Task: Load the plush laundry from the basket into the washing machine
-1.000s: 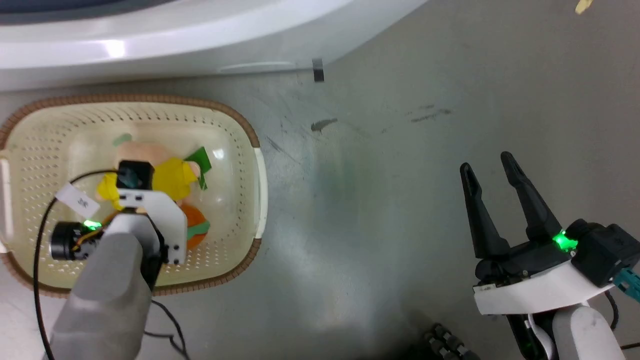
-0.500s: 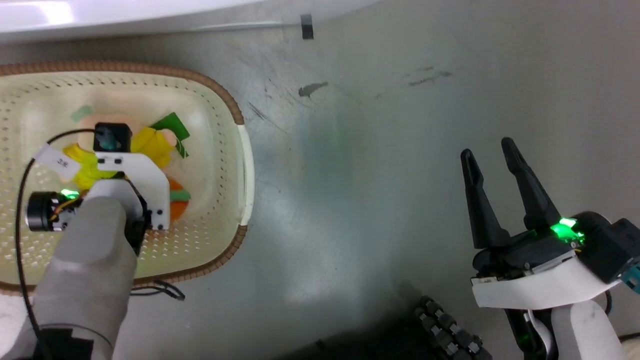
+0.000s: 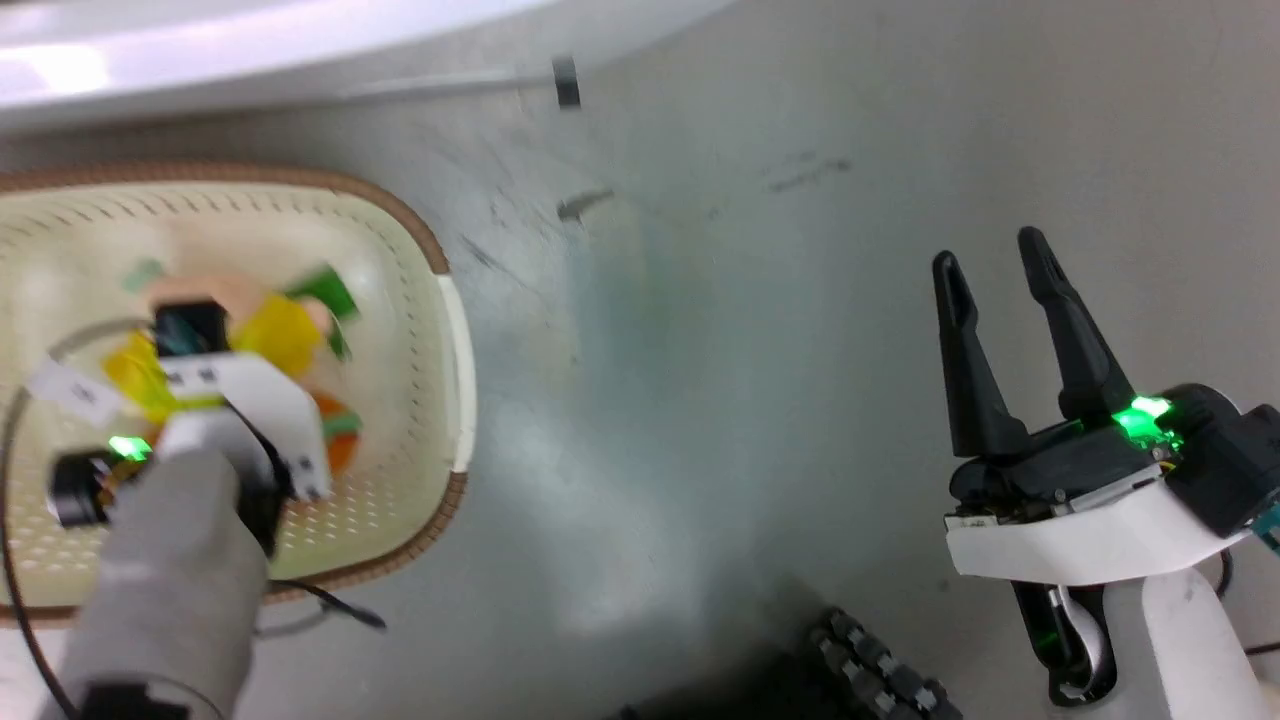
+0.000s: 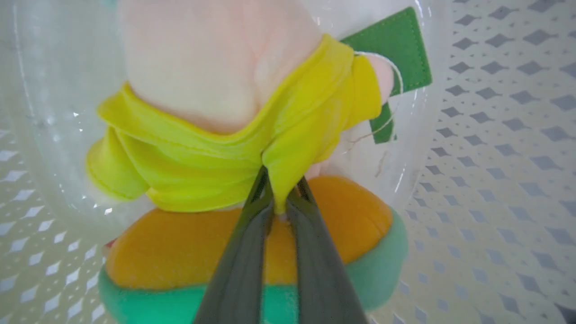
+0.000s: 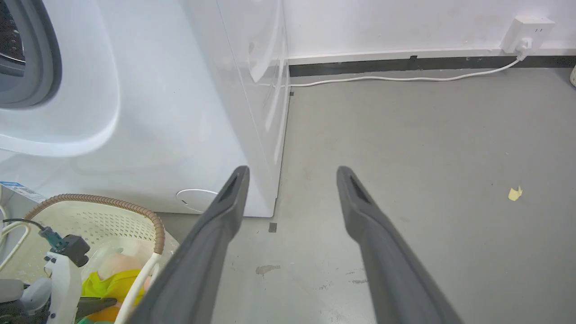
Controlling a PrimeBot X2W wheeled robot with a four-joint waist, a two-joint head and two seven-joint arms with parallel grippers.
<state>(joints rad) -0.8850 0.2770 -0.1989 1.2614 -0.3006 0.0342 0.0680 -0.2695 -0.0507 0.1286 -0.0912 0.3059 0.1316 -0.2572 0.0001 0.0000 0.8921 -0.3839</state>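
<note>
**A:** What is the left gripper point(image 4: 280, 193) doing?

**B:** It is down inside the basket point(image 4: 495, 135). Its two dark fingers are pinched together on a fold of the yellow shirt point(image 4: 202, 157), and the cloth bunches between the tips.

**A:** Whose shirt is it?

**B:** It belongs to the pale pink figure point(image 4: 211, 67), which lies just beyond the fingertips in the left wrist view. A green tag point(image 4: 396, 45) sticks out at its side. I cannot tell whether the figure is lifted off the basket bottom.

**A:** What lies next to it?

**B:** The burger plush point(image 4: 180, 247), orange on top with a green layer below. It touches the figure and lies under the fingers. Both toys are in the basket, with its perforated cream wall around them.

**A:** Where does the basket sit?

**B:** It is on the grey floor point(image 3: 700, 400), just in front of the washing machine point(image 5: 157, 112). The machine's white front stands behind the basket's brown rim. Part of its grey ring point(image 5: 45, 54) shows at the top left of the right wrist view.

**A:** And the right gripper point(image 3: 988, 252)?

**B:** It is well apart from the basket, over the floor, with its fingers spread wide. Beyond it a white cable point(image 5: 405, 78) runs along the foot of the wall to a socket point(image 5: 526, 27).
</note>
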